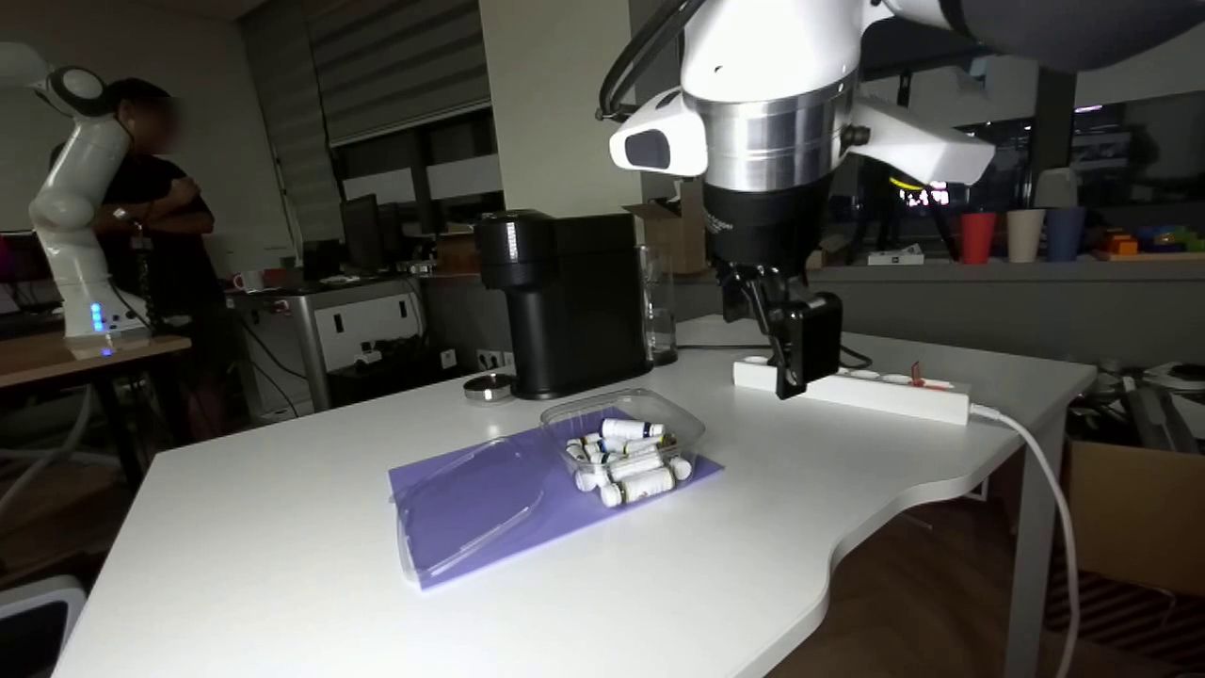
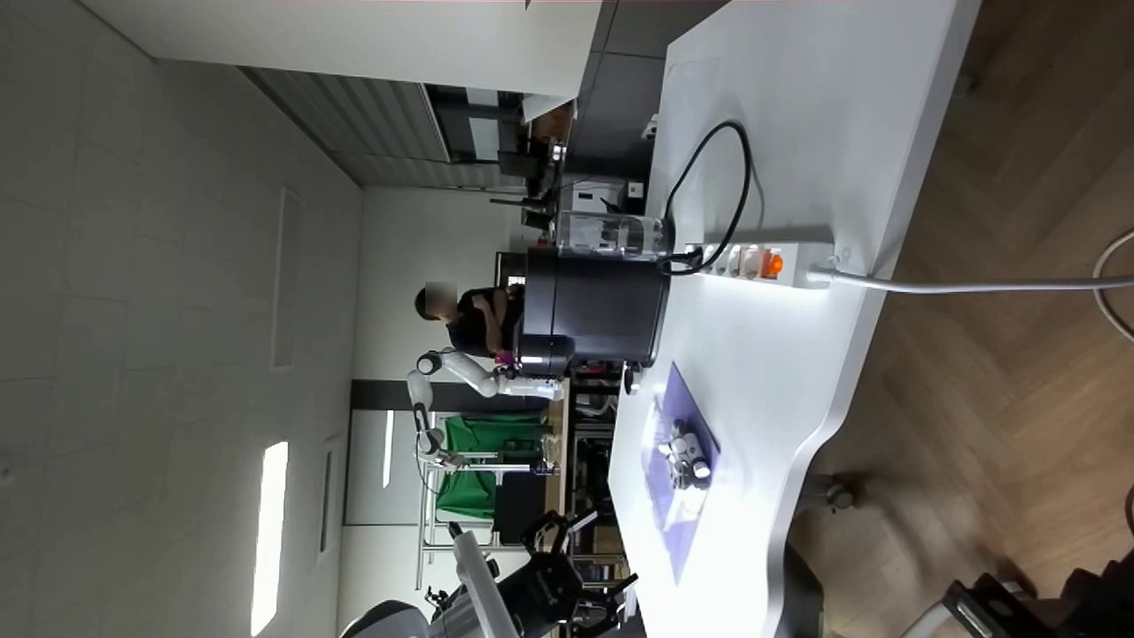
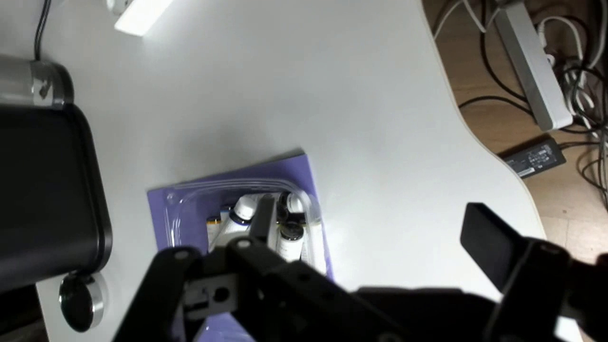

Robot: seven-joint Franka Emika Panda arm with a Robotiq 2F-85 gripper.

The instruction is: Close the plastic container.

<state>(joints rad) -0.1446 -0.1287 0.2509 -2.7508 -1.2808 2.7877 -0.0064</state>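
The plastic container (image 1: pixel 687 416) is a clear box standing open on the purple mat (image 1: pixel 574 513), with several white bottles (image 1: pixel 633 461) inside. Its transparent lid (image 1: pixel 471 508) lies spread flat beside it on the mat; I cannot tell if the two are joined. In the wrist view the container (image 3: pixel 223 183) is partly hidden behind one finger, and a bit of the lid (image 3: pixel 223 328) shows below. My gripper (image 3: pixel 373 230) is wide open and empty, above the table. It also shows in both exterior views (image 1: pixel 800 353) (image 2: pixel 609 551), apart from the container.
A tall black appliance (image 1: pixel 588 301) stands behind the mat, with a round metal tin (image 1: pixel 489 388) by its foot. A white power strip (image 1: pixel 866 391) with a cable lies at the table's far side. The table (image 1: pixel 753 527) has a curved front edge.
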